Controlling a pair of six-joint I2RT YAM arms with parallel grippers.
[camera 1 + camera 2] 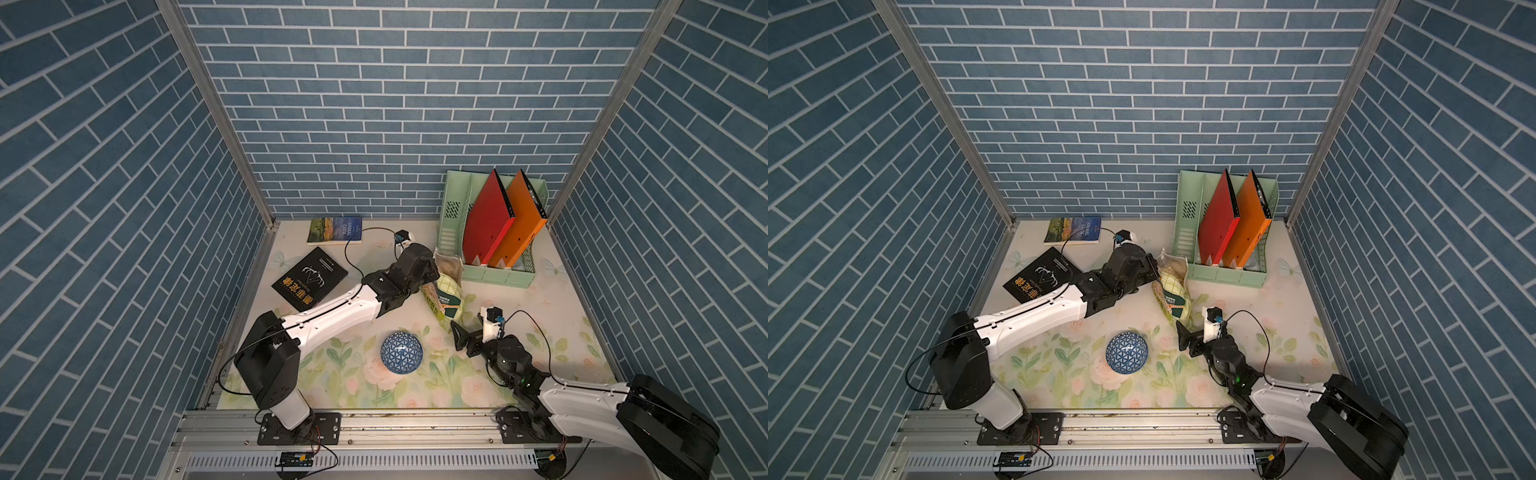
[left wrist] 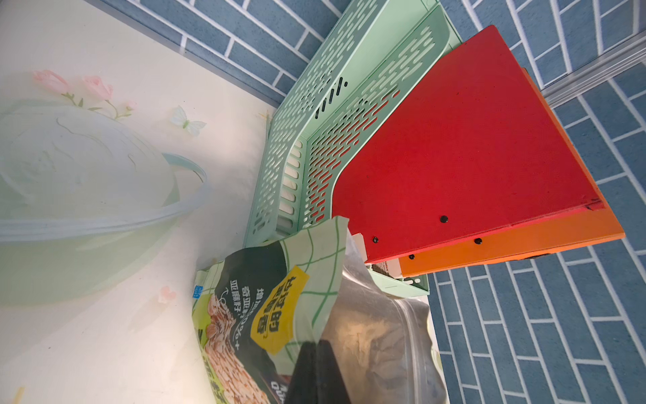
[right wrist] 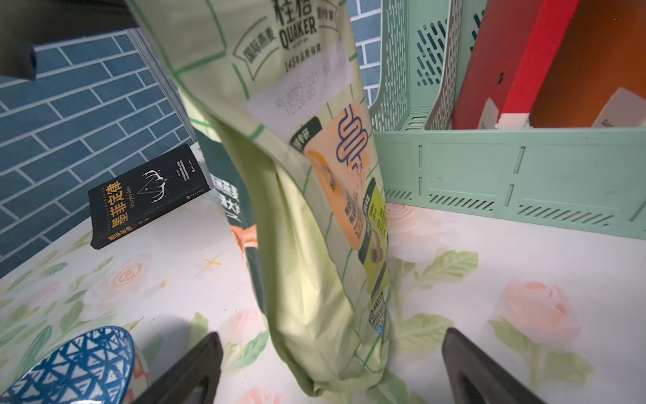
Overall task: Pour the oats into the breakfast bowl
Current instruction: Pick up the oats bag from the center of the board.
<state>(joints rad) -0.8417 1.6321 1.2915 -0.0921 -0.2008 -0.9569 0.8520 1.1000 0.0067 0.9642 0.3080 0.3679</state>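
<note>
The oats are in a green checked pouch [image 1: 445,296] [image 1: 1174,291] that stands tilted just in front of the file rack. My left gripper [image 1: 434,272] [image 1: 1156,271] [image 2: 316,370] is shut on the pouch's top edge. The pouch [image 2: 279,307] gapes at the mouth and its silver lining shows; no flakes are visible. My right gripper [image 1: 467,329] [image 1: 1188,332] [image 3: 332,334] is open, with a finger on each side of the pouch's [image 3: 297,210] lower end and touching neither side. The breakfast bowl [image 1: 402,352] [image 1: 1126,353] [image 3: 70,367], blue and white with triangles, sits on the cloth nearer the front, left of the right gripper.
A mint green file rack [image 1: 490,272] [image 1: 1225,276] with a red folder [image 1: 486,216] and an orange folder [image 1: 519,220] stands at the back right, close behind the pouch. A black book [image 1: 309,278] and a second book [image 1: 334,230] lie at the back left.
</note>
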